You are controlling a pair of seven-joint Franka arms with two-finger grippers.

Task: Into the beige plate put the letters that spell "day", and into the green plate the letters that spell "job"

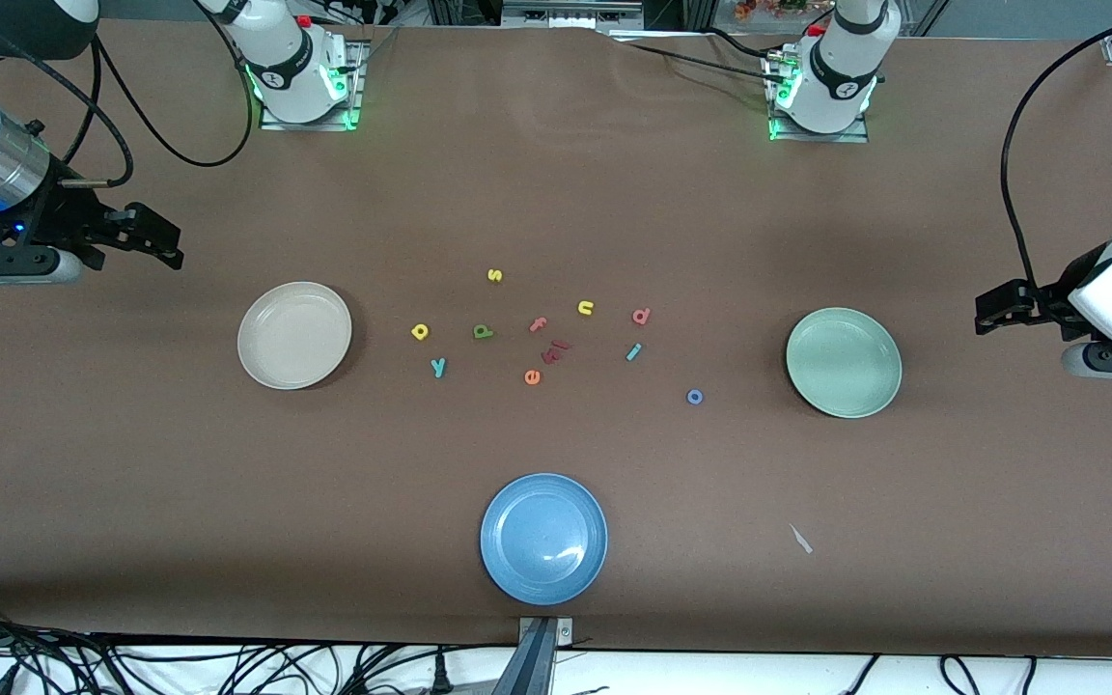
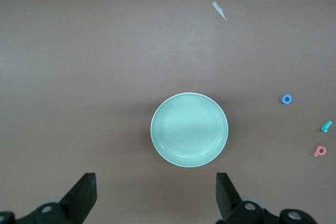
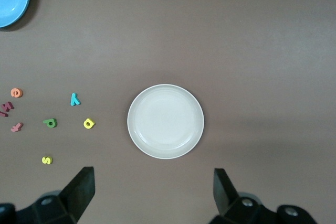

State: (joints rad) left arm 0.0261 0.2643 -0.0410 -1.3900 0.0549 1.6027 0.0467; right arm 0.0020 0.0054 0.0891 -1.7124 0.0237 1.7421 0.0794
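Nothing is sorted yet: the beige plate sits empty toward the right arm's end of the tabletop and the green plate empty toward the left arm's end, with all the letters loose between them. The "day" set lies closest to the beige plate: the yellow "a", the teal "y" just nearer the front camera, and the green "d" beside the "a". The "job" set lies closer to the green plate: the pinkish-red "b", the slim teal "j" and the blue "o". The sensible opening, I judge, is for each arm to take its nearest letter, coming straight down with the fingers straddling one foam piece only (the yellow "s", yellow "u", the orange "e" and the reddish pieces in the middle are decoys and should stay put). The pieces are tiny and light, so a low, centred pinch matters, or they will skid away. The right claw hangs over the edge of the tabletop at its own end, jaws spread fully wide and holding nothing; the left claw hangs the same way over its end, wide open and empty.
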